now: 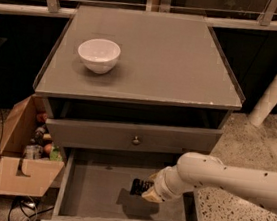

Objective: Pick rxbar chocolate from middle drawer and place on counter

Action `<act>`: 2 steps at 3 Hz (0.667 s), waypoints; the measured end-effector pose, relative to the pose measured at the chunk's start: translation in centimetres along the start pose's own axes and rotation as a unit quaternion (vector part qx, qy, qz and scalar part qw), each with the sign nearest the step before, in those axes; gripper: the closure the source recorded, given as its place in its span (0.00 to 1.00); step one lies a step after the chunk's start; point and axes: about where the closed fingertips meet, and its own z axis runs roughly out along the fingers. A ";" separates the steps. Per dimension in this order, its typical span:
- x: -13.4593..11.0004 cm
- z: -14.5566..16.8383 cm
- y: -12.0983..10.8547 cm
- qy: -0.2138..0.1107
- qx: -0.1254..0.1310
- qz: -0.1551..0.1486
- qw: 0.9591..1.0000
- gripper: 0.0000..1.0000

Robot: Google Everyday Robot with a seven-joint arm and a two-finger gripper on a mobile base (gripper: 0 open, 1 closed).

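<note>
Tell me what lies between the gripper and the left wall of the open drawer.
The dark rxbar right at the fingertips, then bare grey floor, seen in the camera view. The gripper sits low inside the middle drawer, right of centre; nothing else rests between it and the left wall.

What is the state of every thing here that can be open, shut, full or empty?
middle drawer: pulled open.
claw: inside the middle drawer, low over its floor.
white bowl: upright on the counter, looks empty.
cardboard box: flaps open, items inside.
rxbar chocolate: not on the counter; it is in the drawer, at the claw's fingertips.
</note>
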 end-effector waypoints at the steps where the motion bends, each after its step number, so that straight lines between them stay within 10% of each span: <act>1: -0.3 -3.6 1.0 0.014 0.019 0.000 1.000 1.00; 2: -0.6 -4.2 0.8 0.015 0.025 -0.004 1.000 1.00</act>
